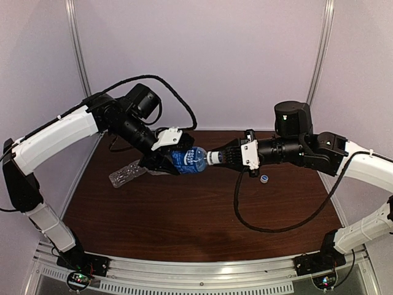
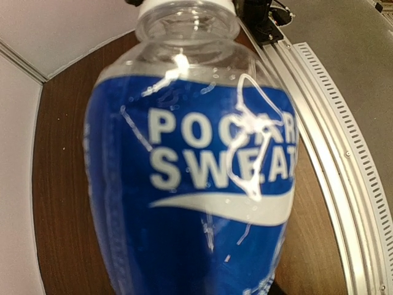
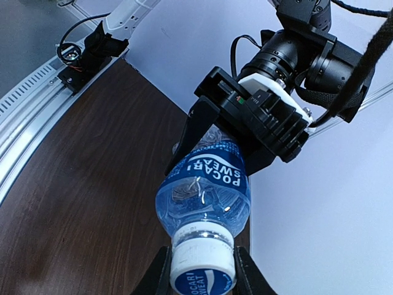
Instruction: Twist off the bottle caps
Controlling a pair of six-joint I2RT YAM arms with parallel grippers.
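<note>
Labelled bottle (image 1: 189,160) held off table (image 1: 184,221) by left gripper (image 1: 164,163), clamped round body. Long axis level, neck pointed straight at right gripper (image 1: 222,157). Cap (image 3: 203,270) pinched between right fingers, jaws narrow, in line with wrist: twist favoured. Bottle clear, crinkled, blue-labelled; cap white, seated on neck. Unlabelled bottle (image 1: 127,174) laid on table, left. Small blue-white disc (image 1: 264,179) near right arm, probably its cap.
</note>
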